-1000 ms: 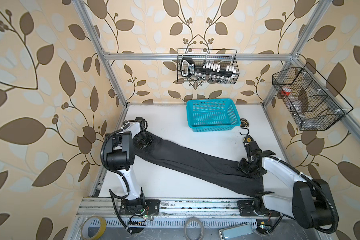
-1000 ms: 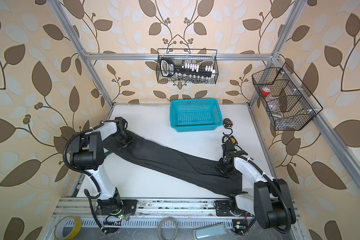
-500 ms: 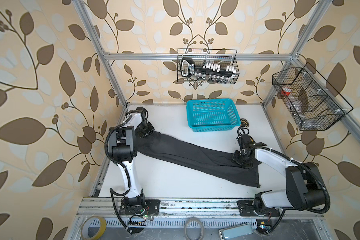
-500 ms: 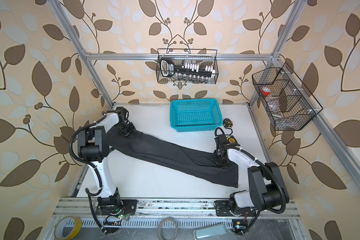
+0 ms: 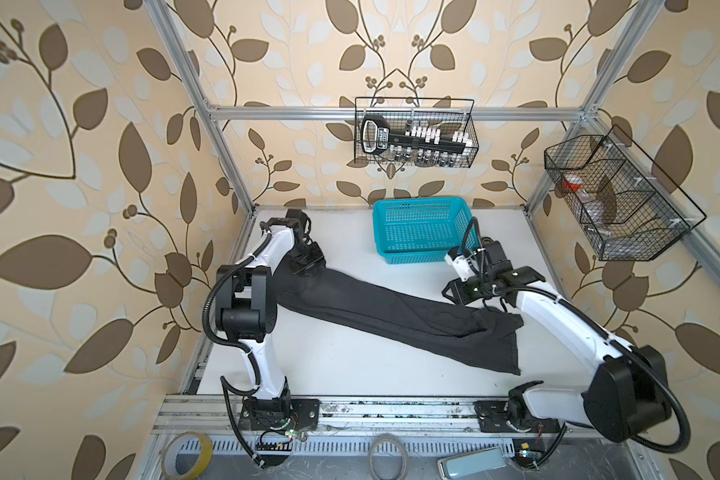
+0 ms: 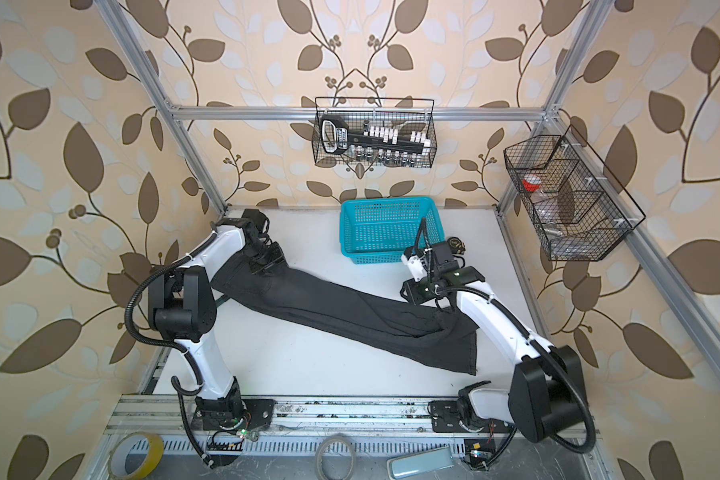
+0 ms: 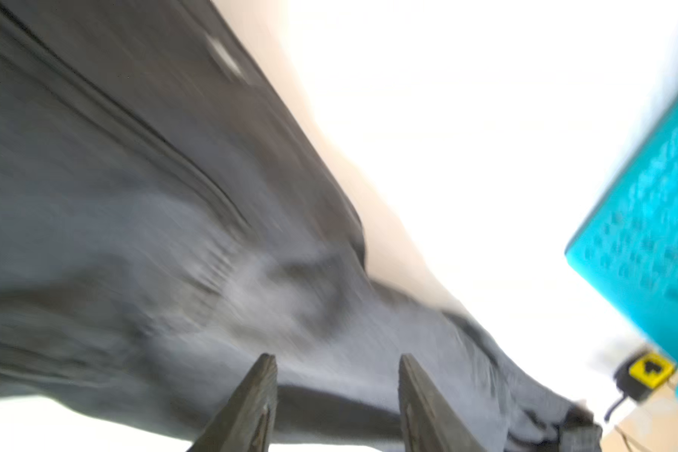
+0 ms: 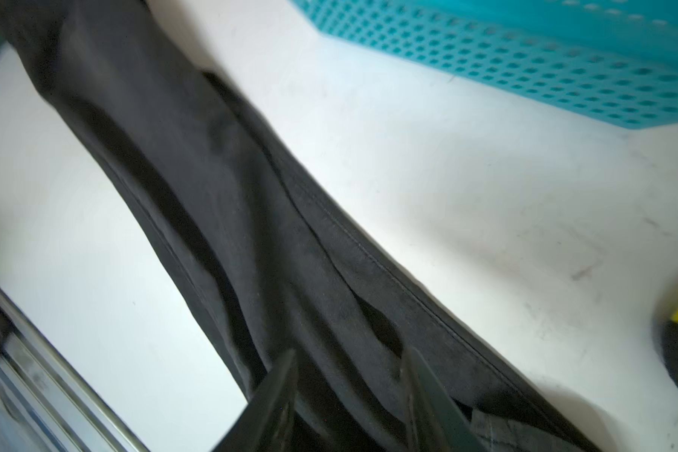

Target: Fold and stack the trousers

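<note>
The dark trousers (image 5: pixel 391 316) (image 6: pixel 350 311) lie stretched slantwise over the white table, waist at the back left, leg hems at the front right. My left gripper (image 5: pixel 310 266) (image 6: pixel 273 264) is at the waist end. In the left wrist view it (image 7: pixel 337 358) is open, the cloth (image 7: pixel 134 195) lying just beyond its fingertips. My right gripper (image 5: pixel 454 293) (image 6: pixel 410 291) sits at the far edge of the legs, a little short of the hems. In the right wrist view it (image 8: pixel 349 352) hovers part open above the trousers (image 8: pixel 212 195), holding nothing.
A turquoise perforated basket (image 5: pixel 420 230) (image 6: pixel 387 232) stands at the back middle, just behind my right gripper. A yellow-and-black tape measure (image 6: pixel 454 245) (image 7: pixel 648 370) lies to its right. Wire baskets (image 5: pixel 416 137) hang on the walls. Tape rolls (image 5: pixel 188 455) lie beyond the front rail.
My left gripper carried the waist end toward the back, then opened. My right gripper moved back and left toward the basket, and the trousers shifted backward with some bunching near the hems.
</note>
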Robot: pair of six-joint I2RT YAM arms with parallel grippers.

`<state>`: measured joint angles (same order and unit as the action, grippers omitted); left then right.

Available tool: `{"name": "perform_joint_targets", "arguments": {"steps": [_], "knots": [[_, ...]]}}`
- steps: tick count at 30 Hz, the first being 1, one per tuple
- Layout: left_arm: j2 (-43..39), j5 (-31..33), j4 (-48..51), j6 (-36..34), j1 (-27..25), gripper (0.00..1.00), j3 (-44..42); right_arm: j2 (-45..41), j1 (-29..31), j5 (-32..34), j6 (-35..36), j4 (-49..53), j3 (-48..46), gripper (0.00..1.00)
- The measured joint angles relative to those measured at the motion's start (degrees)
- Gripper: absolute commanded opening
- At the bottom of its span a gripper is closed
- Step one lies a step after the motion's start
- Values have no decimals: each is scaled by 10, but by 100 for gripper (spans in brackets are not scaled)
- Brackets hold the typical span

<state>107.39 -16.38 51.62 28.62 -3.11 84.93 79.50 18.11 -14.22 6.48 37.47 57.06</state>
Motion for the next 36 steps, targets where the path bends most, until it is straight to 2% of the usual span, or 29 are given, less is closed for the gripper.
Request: {"name": "perform_joint_targets", "arguments": {"steps": [5, 11, 14, 16, 20, 22, 23, 29, 36], "knots": [[-1, -17, -7, 10, -28, 55, -39, 95, 18, 8, 88, 26, 13, 49], [4, -5, -9, 0, -24, 56, -41, 161, 22, 40, 136, 35, 23, 48], [17, 2, -10, -4, -24, 56, -41, 179, 22, 59, 147, 33, 27, 45], [27, 3, -12, -6, -24, 56, -41, 185, 23, 62, 150, 32, 27, 38], [38, 4, -16, -11, -20, 56, -41, 187, 31, 68, 157, 30, 27, 18], [41, 6, -17, -15, -20, 56, -41, 187, 33, 68, 157, 29, 27, 5], [43, 9, -17, -17, -20, 56, -41, 187, 33, 67, 156, 29, 27, 1], [62, 16, -17, -30, -10, 56, -41, 161, 33, 68, 150, 34, 25, 0], [67, 15, -16, -38, 1, 56, -41, 74, 26, 84, 134, 32, 21, 0]]}}
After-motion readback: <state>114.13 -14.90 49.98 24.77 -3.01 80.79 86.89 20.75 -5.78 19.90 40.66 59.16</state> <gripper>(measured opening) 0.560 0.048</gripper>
